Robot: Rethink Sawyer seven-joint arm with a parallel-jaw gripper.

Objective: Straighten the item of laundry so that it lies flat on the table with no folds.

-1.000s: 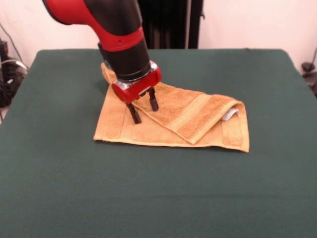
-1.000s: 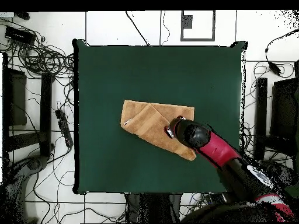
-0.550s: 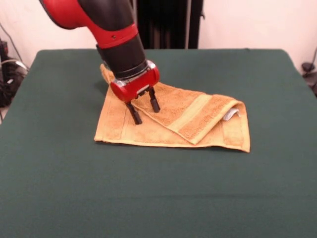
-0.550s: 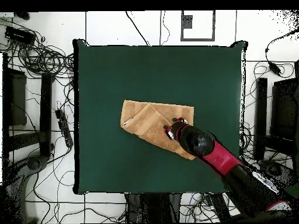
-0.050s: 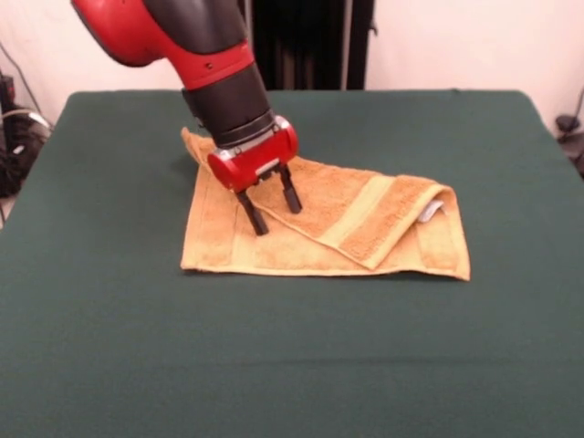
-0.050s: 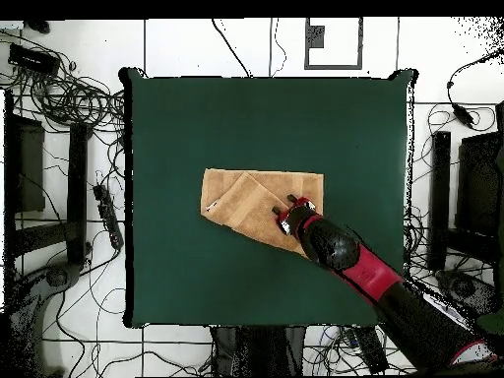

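Note:
The item of laundry, an orange-tan towel, lies near the middle of the green table. One corner is folded diagonally over the rest, and a white tag shows at its right end. My gripper is open, tilted, with both black fingertips down on the towel's left half, one on each side of the fold edge. The overhead view has the gripper at the lower right part of the towel, with the arm covering that corner.
Green table cloth surrounds the towel on all sides. Cables and black stands lie on the floor around the table. A dark stand rises behind the far edge.
The gripper has shifted a little to the right in the front view, and the towel has slid the same way with it. The fold looks the same.

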